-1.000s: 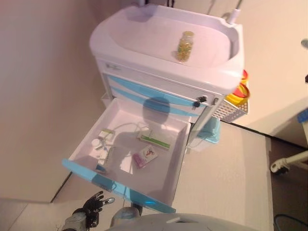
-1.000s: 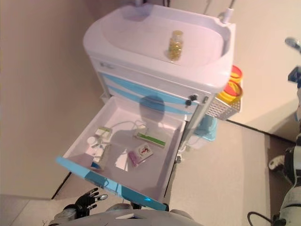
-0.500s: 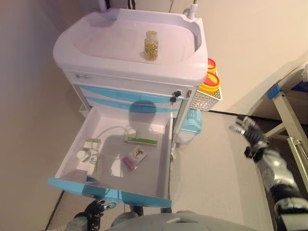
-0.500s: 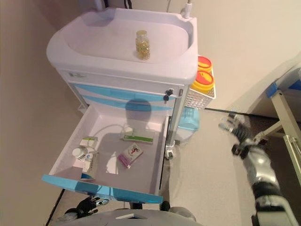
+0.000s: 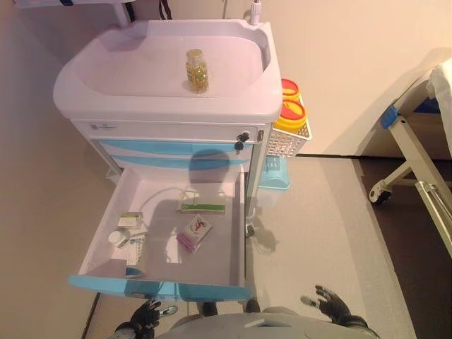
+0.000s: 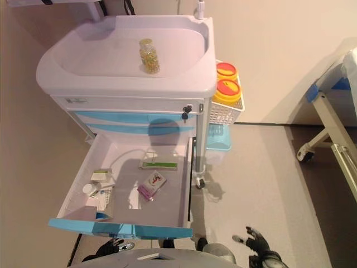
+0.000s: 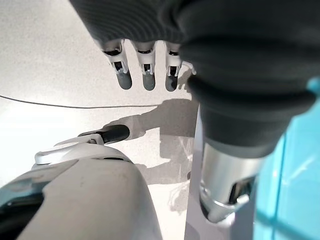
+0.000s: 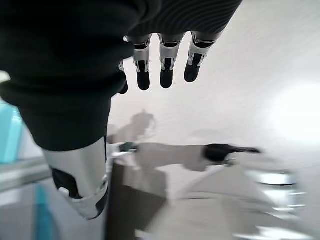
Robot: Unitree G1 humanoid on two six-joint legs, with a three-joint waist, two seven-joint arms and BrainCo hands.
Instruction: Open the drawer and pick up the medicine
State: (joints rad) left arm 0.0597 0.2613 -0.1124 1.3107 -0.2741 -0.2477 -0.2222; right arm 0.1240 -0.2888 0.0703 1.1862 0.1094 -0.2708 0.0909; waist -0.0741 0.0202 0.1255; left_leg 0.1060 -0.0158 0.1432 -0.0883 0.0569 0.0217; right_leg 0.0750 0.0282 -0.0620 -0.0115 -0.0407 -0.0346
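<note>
The white cart's lowest drawer (image 5: 106,244) with a blue front (image 5: 159,288) stands pulled out. Inside lie a pink-and-white medicine box (image 5: 193,233), a long green-striped box (image 5: 203,207), and small boxes and a vial (image 5: 127,236) by its left wall. A bottle of yellow capsules (image 5: 197,70) stands on the cart top. My left hand (image 5: 148,312) hangs low below the drawer front, fingers relaxed, empty. My right hand (image 5: 330,305) hangs over the floor at the lower right, fingers spread, holding nothing.
A white wire basket (image 5: 288,138) with two yellow-and-red containers (image 5: 290,113) hangs on the cart's right side. A light blue bin (image 5: 272,173) sits on the floor below it. A bed frame with a caster (image 5: 379,192) stands at the right.
The camera has swung, shifting the whole picture. My right arm, raised at the right edge half a second ago, has dropped low. The drawer and its contents lie as before.
</note>
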